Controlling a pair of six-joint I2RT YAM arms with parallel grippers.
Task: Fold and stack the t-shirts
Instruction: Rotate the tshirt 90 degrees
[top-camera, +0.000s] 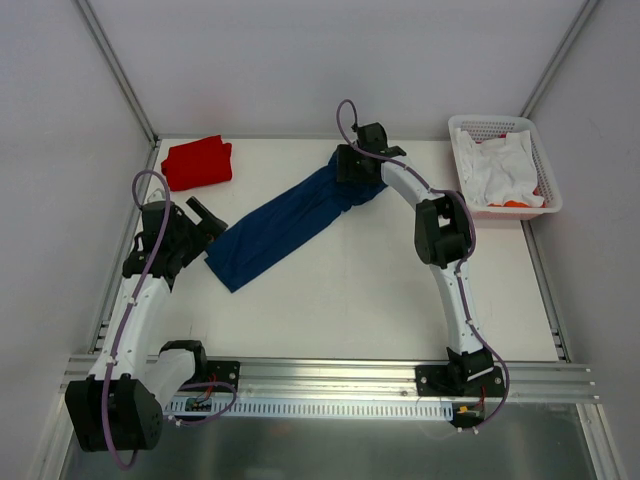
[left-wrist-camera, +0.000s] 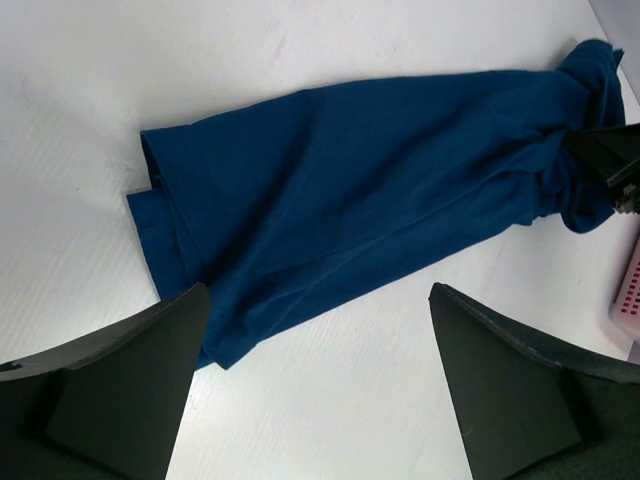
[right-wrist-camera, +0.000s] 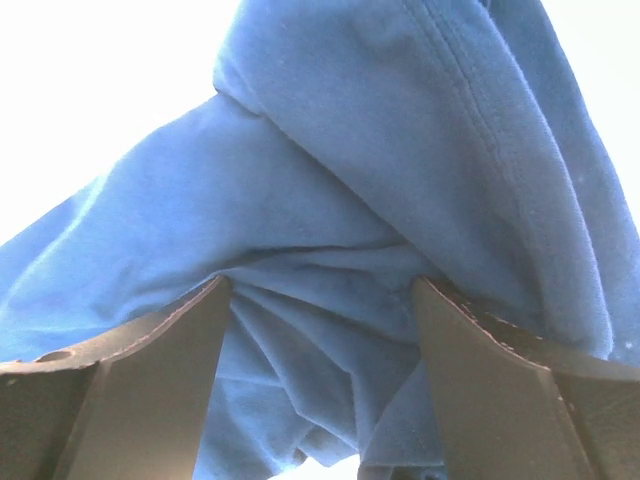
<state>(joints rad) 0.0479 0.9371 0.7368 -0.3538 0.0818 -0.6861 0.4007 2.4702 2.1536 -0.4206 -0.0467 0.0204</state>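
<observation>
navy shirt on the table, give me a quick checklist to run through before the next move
1. Left claw open with nothing in it: ok.
2. Left claw close to the near end of the long navy blue cloth t-shirt: ok.
3. Right claw gripping the shirt's far end: not ok, it is open; bunched cloth sits between its fingers.
4. Navy shirt lying flat for folding: not ok, the far end is crumpled.
5. Folded plain red cloth t-shirt apart from the navy one: ok.

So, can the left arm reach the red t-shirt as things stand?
Probably yes: the left hand is open and empty, the red t-shirt lies just beyond it near the far left corner, with only bare table between.
</observation>
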